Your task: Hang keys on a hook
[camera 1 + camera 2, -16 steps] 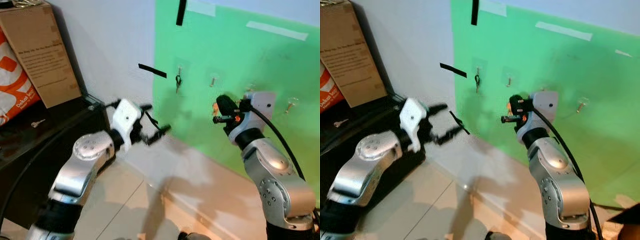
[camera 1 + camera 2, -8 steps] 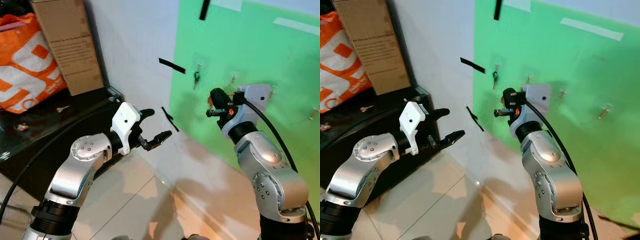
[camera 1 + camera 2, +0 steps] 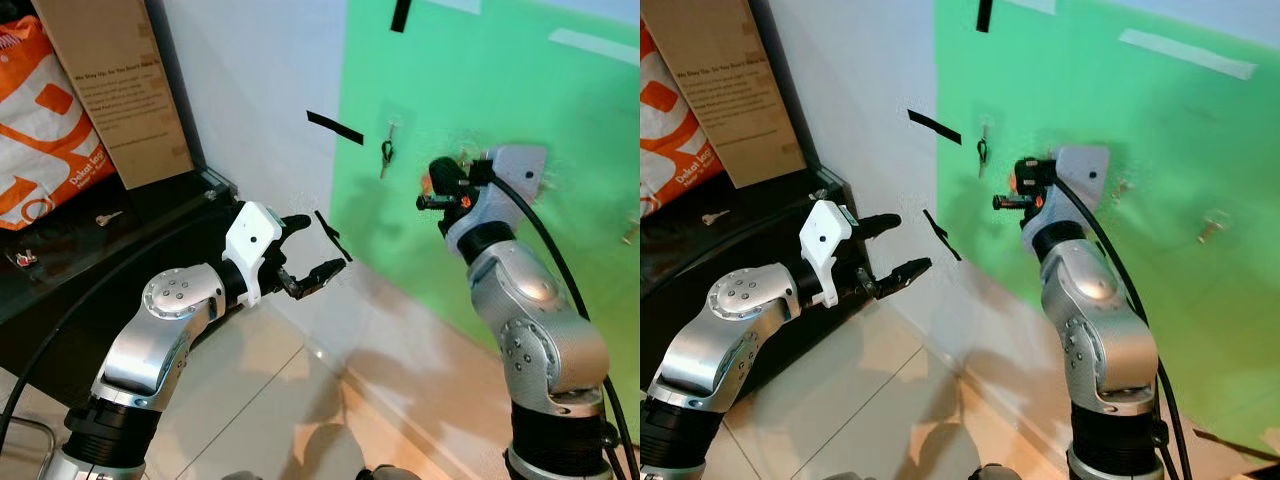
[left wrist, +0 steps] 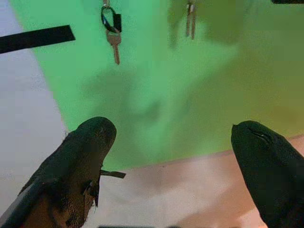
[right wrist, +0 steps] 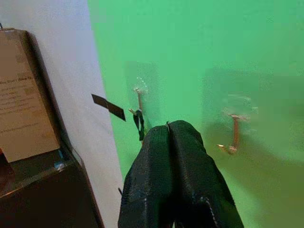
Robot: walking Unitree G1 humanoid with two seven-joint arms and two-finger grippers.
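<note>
A green panel point(image 3: 480, 90) covers the far wall. A set of keys point(image 3: 386, 152) hangs from the leftmost hook point(image 3: 391, 127) on it. The right hand point(image 5: 173, 137) is raised just right of those keys, its two black fingers pressed together and holding nothing. The left hand point(image 3: 312, 248) hovers lower and to the left, fingers spread wide and empty. Another hook point(image 5: 233, 133) sits bare further right. A cardboard box point(image 3: 110, 85) stands on a dark bench point(image 3: 110, 225) at the left.

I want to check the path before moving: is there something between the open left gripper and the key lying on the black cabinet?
Nothing visible blocks it. The left gripper hovers open off the cabinet's corner, turned toward the green wall; the key lies bare on the top, near the cardboard box.
</note>
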